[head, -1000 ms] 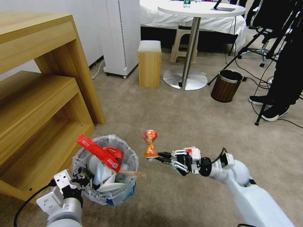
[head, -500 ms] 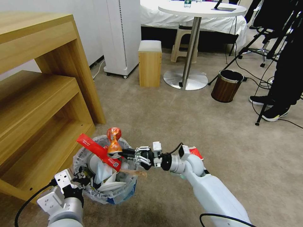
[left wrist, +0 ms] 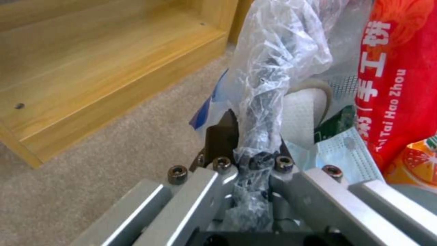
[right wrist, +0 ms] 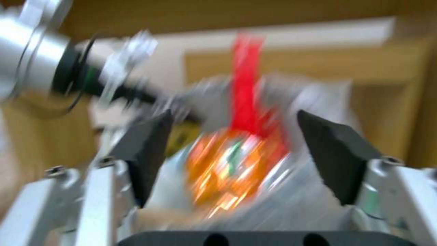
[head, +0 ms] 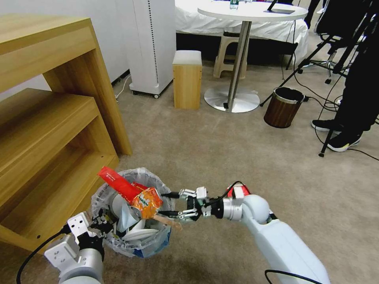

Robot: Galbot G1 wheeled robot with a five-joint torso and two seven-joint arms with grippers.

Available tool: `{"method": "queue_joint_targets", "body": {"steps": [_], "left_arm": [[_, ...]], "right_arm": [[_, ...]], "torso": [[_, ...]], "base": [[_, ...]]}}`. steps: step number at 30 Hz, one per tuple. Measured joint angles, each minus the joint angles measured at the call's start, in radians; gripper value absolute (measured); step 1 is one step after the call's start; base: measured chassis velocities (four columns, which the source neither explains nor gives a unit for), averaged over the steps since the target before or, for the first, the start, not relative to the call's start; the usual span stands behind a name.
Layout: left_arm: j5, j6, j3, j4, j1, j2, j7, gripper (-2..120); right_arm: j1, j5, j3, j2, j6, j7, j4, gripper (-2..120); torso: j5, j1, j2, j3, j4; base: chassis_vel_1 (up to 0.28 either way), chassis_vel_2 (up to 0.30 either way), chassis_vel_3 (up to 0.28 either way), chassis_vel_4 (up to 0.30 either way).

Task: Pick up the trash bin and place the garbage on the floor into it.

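Bin: small round blue trash bin with crinkly white liner (head: 136, 236) held at its rim, left gripper (left wrist: 248, 164) pinching bag and rim.
Right gripper (head: 173, 204): jaws spread beside the rim.
Can: orange drink can (head: 147, 202) on heaped litter.
Risk: may slide onto beige carpet (head: 221, 146); overfull.

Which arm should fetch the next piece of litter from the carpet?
Right. Its pincer is open beside the bin with the orange can released, while the left pincer is clamped on the bin's rim.

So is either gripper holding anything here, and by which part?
The left gripper is shut on the plastic-lined rim of the small blue trash bin. The right gripper is open, holding nothing; the orange drink can lies atop the bin's contents.
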Motion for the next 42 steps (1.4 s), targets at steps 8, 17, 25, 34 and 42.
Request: {"method": "queue_joint_targets", "body": {"steps": [8,17,25,34,42], "left_arm": [[0.001,-0.006,-0.012,0.000,0.016,0.004,0.002,1],[-0.002,-0.009,-0.019,-0.001,0.020,0.009,0.002,1],[-0.002,-0.009,-0.009,-0.001,0.017,0.013,0.002,1],[0.001,-0.009,0.007,-0.001,0.017,0.013,0.002,1],[-0.003,-0.015,-0.008,-0.001,0.035,0.014,0.002,1]], "right_arm": [[-0.095,0.106,0.173,0.001,0.116,0.457,0.182,100],[-0.340,-0.050,0.453,-0.005,0.152,0.743,0.326,100],[-0.474,-0.121,0.607,-0.001,0.202,0.820,0.313,100],[-0.466,-0.208,0.580,-0.133,0.020,0.764,0.213,100],[-0.356,-0.165,0.460,-0.165,-0.325,0.870,0.098,100]], "torso": [[0.0000,0.000,0.000,0.000,0.0001],[0.0001,0.000,0.000,0.000,-0.0005],[0.0000,0.000,0.000,0.000,-0.0003],[0.0000,0.000,0.000,0.000,0.0000],[0.0000,0.000,0.000,0.000,0.0000]], "base": [[0.000,0.000,0.000,0.000],[0.000,0.000,0.000,0.000],[0.000,0.000,0.000,0.000],[0.000,0.000,0.000,0.000],[0.000,0.000,0.000,0.000]]}}
